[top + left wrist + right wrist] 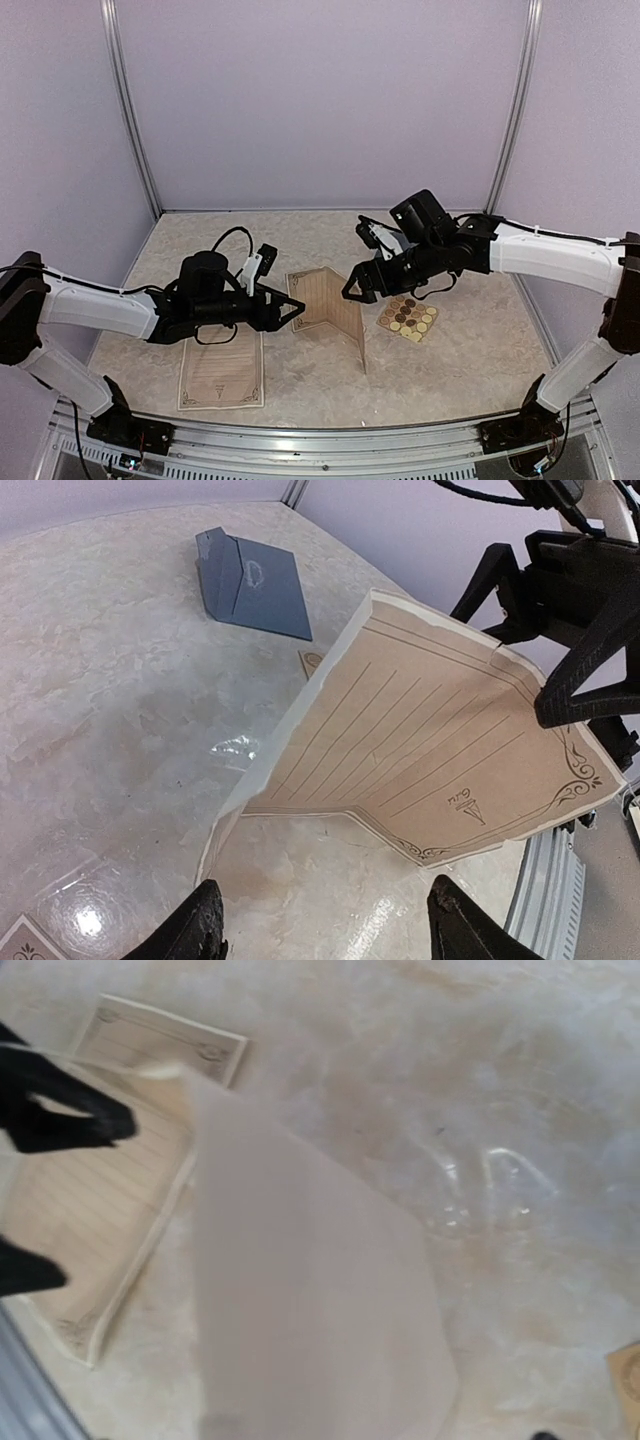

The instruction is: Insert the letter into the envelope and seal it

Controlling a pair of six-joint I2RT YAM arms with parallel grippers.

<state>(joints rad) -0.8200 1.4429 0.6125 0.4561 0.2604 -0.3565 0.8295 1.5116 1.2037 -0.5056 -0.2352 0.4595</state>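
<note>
The letter (326, 300) is a tan lined sheet with an ornate border, bent so one half stands up off the table between the two grippers. It shows large in the left wrist view (430, 750), and its pale back blurs the right wrist view (300, 1300). My left gripper (288, 311) is open and empty just left of it, its fingertips (205, 925) wide apart. My right gripper (352, 288) is at the letter's right edge, and its fingers (580, 670) look spread, one on each side of the sheet. The slate-blue envelope (250, 580) lies flat beyond the letter, hidden by the right arm in the top view.
A second tan sheet (222, 370) lies flat at the near left. A small square sheet of round stickers (408, 317) lies under the right arm. The enclosure's walls stand behind and at both sides, and a metal rail (320, 440) runs along the near edge.
</note>
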